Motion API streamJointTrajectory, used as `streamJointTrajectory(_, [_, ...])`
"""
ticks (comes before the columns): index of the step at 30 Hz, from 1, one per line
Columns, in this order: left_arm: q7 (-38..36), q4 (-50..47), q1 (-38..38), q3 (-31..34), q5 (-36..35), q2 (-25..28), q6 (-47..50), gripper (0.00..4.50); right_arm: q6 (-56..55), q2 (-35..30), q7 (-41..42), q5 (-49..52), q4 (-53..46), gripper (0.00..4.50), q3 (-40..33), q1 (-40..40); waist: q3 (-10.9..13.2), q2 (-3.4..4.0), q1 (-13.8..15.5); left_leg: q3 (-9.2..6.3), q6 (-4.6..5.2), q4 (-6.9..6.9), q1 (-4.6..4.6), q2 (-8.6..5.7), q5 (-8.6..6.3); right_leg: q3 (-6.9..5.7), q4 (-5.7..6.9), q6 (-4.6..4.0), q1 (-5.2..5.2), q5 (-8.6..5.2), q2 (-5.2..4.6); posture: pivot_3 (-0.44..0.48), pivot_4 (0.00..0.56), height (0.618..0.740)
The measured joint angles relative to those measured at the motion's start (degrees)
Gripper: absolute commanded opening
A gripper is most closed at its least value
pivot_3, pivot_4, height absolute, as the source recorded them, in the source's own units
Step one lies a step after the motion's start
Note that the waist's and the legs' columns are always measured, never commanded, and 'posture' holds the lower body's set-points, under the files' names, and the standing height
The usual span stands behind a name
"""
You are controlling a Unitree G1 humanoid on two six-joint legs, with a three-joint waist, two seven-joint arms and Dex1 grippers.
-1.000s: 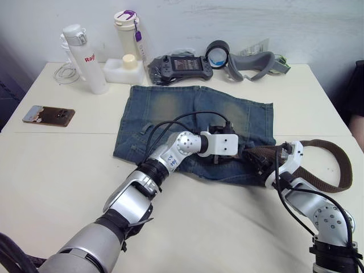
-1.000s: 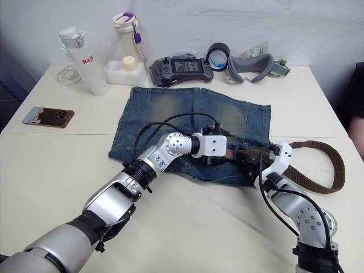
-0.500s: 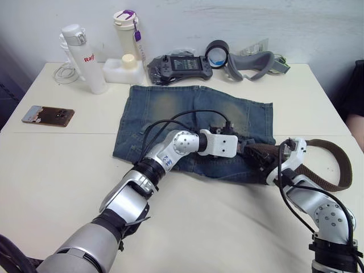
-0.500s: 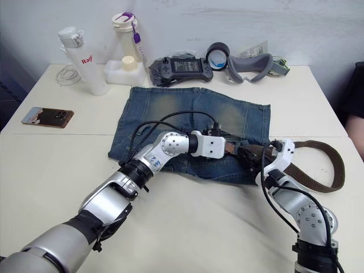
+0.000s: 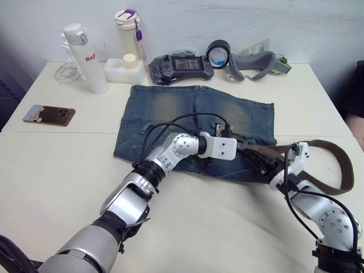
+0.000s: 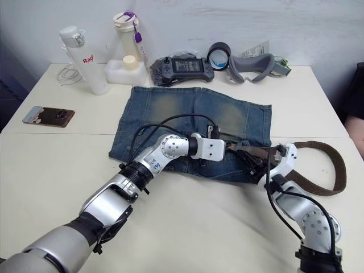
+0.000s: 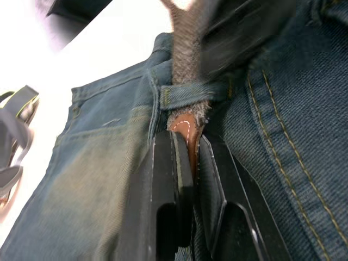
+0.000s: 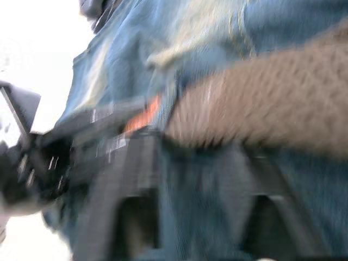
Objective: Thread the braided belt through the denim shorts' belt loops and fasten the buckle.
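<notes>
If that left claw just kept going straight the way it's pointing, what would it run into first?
Most likely the belt loop just ahead of the left gripper. Its jaws are shut on the tan tip of the braided belt, which passes under that loop on the denim shorts. Depth is hard to judge.

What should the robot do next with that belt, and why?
Probably pull the tan tip further through. The left gripper is shut on the braided belt, whose tip has just come out under a belt loop of the denim shorts; most of the strap lies behind it.
</notes>
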Motion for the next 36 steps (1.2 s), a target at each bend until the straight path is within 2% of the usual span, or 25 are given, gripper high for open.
streamJointTrajectory(3, [-0.25, 0.01, -0.20, 1.19, -0.85, -0.04, 0.91, 0.00, 0.33, -4.58, 3.43, 0.85, -4.10, 4.43, -2.09, 2.65, 0.00, 0.00, 0.04, -0.01, 0.00, 0.09, -0.16, 0.00, 0.00, -0.02, 0.02, 0.01, -0.17, 0.01, 0.01, 0.000, 0.150, 0.731])
streamJointTrajectory(7, [-3.25, 0.10, -0.23, 2.53, -2.78, -0.34, 2.41, 0.00, -1.56, -12.37, 14.01, -4.57, -12.09, 4.43, -2.07, 4.89, 0.00, 0.00, -0.14, 0.04, -0.02, 0.06, -0.19, 0.00, 0.01, 0.04, 0.07, 0.01, -0.29, 0.01, 0.09, 0.000, 0.150, 0.731])
streamJointTrajectory(9, [-5.47, 0.00, -0.33, 2.83, -3.59, -0.64, 3.50, 0.00, -3.47, -15.21, 17.92, -10.88, -15.58, 4.43, 1.90, 3.51, 0.00, -0.01, -0.13, 0.02, -0.06, 0.08, -0.19, 0.02, 0.04, 0.02, 0.08, 0.01, -0.29, 0.01, 0.13, 0.000, 0.150, 0.731])
streamJointTrajectory(11, [-6.64, -0.13, -0.56, 2.81, -3.81, -0.67, 3.99, 0.00, -3.81, -15.28, 18.72, -14.27, -15.75, 4.43, 4.94, 2.77, 0.01, -0.03, 0.00, 0.02, -0.07, 0.10, -0.20, 0.01, 0.04, 0.02, 0.09, 0.01, -0.30, 0.01, 0.12, 0.000, 0.150, 0.731])
streamJointTrajectory(14, [-9.46, -0.68, -1.02, 2.79, -4.34, -0.63, 5.35, 0.00, -3.93, -15.39, 18.24, -23.74, -12.95, 3.63, 13.57, 0.83, 0.01, -0.03, 0.14, 0.03, -0.07, 0.15, -0.24, -0.05, 0.05, 0.03, 0.13, 0.01, -0.34, 0.01, 0.04, 0.000, 0.150, 0.731])
streamJointTrajectory(18, [-13.13, -2.58, -1.03, 2.57, -4.54, 0.08, 7.80, 0.00, -3.25, -12.01, 14.37, -31.51, -5.48, 1.60, 17.60, -1.05, 0.01, -0.03, 0.37, 0.04, -0.07, 0.16, -0.26, -0.07, 0.06, 0.01, 0.16, 0.01, -0.36, 0.01, 0.02, 0.000, 0.150, 0.731])
streamJointTrajectory(19, [-13.57, -2.95, -1.03, 2.58, -4.56, 0.22, 8.12, 0.00, -3.26, -11.75, 14.03, -32.03, -5.29, 0.90, 17.64, -1.22, 0.01, -0.03, 0.39, 0.04, -0.08, 0.16, -0.27, -0.07, 0.07, 0.02, 0.17, 0.01, -0.38, 0.01, 0.02, 0.000, 0.150, 0.731])
streamJointTrajectory(22, [-14.19, -3.75, -1.04, 2.62, -4.66, 0.68, 8.71, 0.00, -3.14, -11.46, 13.81, -32.82, -5.07, 0.10, 17.67, -1.57, 0.01, -0.03, 0.40, 0.02, -0.08, 0.17, -0.25, -0.05, 0.07, 0.01, 0.17, 0.01, -0.35, 0.01, 0.03, 0.000, 0.150, 0.731])
streamJointTrajectory(27, [-16.24, -5.94, -1.07, 2.63, -4.88, 2.00, 10.25, 0.00, -2.65, -10.74, 13.80, -33.71, -4.24, 0.10, 17.63, -1.84, 0.01, -0.02, 0.43, 0.02, -0.09, 0.18, -0.22, -0.05, 0.07, 0.02, 0.18, 0.01, -0.30, 0.01, 0.04, 0.000, 0.150, 0.731])
streamJointTrajectory(30, [-19.72, -9.21, -1.44, 2.53, -5.05, 5.83, 11.83, 0.00, -1.53, -8.98, 13.80, -33.26, -3.81, 0.10, 17.39, -3.30, 0.01, -0.03, -0.10, 0.02, -0.09, 0.17, -0.23, -0.02, 0.07, 0.03, 0.24, 0.01, -0.33, 0.01, 0.07, 0.000, 0.150, 0.731])
streamJointTrajectory(36, [-22.41, -14.15, -1.40, 2.47, -6.59, 8.66, 15.01, 0.00, -0.94, -7.22, 14.05, -32.92, -3.73, 0.10, 17.25, -4.84, 0.01, -0.02, -0.16, 0.03, -0.10, 0.14, -0.24, 0.01, 0.08, 0.05, 0.32, 0.01, -0.35, 0.01, 0.11, 0.000, 0.150, 0.731])
